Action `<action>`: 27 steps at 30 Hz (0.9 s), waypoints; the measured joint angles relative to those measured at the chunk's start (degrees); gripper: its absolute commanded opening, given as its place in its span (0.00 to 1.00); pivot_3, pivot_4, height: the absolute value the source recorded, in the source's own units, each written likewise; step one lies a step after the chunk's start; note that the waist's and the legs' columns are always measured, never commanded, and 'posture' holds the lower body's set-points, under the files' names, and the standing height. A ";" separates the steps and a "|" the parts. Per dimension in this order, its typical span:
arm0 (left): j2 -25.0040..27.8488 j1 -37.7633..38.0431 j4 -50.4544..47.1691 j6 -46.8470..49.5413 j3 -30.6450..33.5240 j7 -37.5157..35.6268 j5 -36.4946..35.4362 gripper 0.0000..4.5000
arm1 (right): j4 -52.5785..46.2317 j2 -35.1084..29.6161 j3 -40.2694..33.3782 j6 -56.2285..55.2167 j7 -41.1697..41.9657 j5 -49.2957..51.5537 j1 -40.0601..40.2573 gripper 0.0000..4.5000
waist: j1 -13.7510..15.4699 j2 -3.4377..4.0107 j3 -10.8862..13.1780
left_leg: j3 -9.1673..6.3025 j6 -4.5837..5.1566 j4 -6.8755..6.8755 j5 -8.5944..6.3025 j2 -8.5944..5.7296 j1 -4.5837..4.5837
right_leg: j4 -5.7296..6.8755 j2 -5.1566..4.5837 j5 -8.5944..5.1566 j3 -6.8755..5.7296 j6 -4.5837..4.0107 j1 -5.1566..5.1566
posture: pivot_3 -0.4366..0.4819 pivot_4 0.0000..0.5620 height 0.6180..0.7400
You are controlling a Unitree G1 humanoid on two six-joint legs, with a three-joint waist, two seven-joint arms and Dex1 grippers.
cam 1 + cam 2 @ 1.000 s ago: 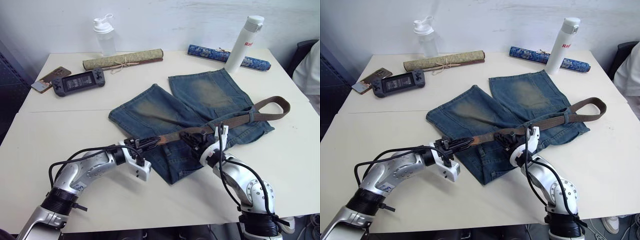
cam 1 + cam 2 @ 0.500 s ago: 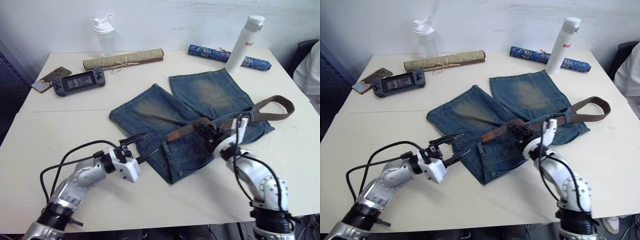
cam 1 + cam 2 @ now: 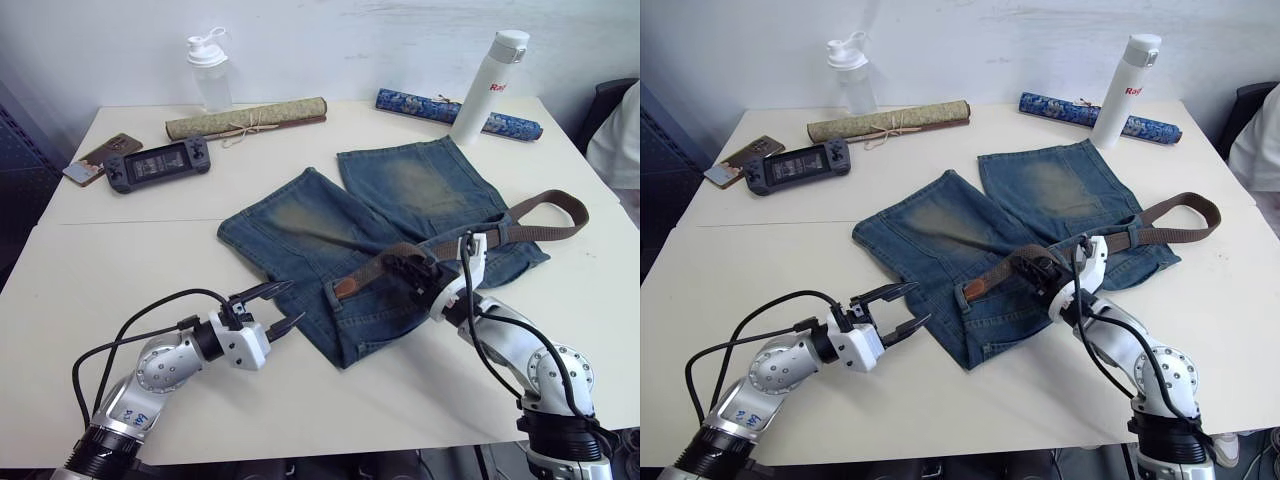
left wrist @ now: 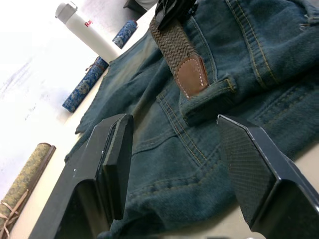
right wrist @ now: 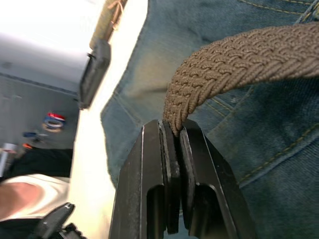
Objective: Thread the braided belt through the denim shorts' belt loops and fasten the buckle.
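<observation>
You're mid-threading. The denim shorts (image 3: 380,250) lie spread in the middle of the table (image 3: 120,260), with the braided belt (image 3: 545,205) running across their waistband. Your right gripper (image 3: 400,265) is clenched on the strap; the left gripper (image 3: 275,308) hangs released near the waistband. Next, feed the leather tip (image 4: 192,75) through the belt loop (image 4: 209,97) beside it. The buckle seems hidden.

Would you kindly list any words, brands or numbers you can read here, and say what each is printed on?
"Ra": red letters on the white bottle; the rest of the word curves out of sight.
Handheld game console: its screen shows marks too small to read.
Nothing readable on the clear shaker bottle.
</observation>
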 measured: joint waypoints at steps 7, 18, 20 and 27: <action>-0.77 -0.02 0.00 0.04 0.34 -0.48 0.00 0.66 | -0.60 -0.05 0.91 0.75 1.87 -4.85 -0.06 0.00 | -0.03 0.00 0.00 | 0.00 0.00 -0.04 0.00 0.00 0.00 | -0.18 0.00 0.00 0.00 0.00 0.00 | 0.48 0.27 0.82; -1.00 -0.05 0.06 -0.54 1.40 -0.94 0.63 0.66 | -3.10 4.03 5.50 3.58 1.43 -9.95 -0.24 0.00 | -0.14 0.01 0.00 | 0.00 -0.11 -0.35 0.06 0.01 0.07 | -0.19 0.04 0.00 -0.04 0.00 -0.01 | 0.48 0.27 0.82; -0.96 -0.02 0.14 -0.99 1.50 -0.96 1.26 0.66 | -1.95 5.47 5.82 3.95 0.69 -9.88 0.50 0.00 | -0.12 0.01 0.00 | 0.01 -0.10 -0.34 0.06 -0.02 0.06 | -0.19 0.03 0.00 -0.05 0.00 -0.01 | 0.48 0.27 0.82; 2.96 -0.11 5.76 -9.87 1.68 1.09 11.45 0.66 | 3.95 11.59 4.03 4.86 -3.22 -1.38 -0.07 0.00 | -0.55 -0.02 -0.03 | 0.03 -0.08 -0.47 0.05 0.03 0.15 | -0.19 0.07 0.00 -0.09 -0.01 0.00 | 0.48 0.27 0.82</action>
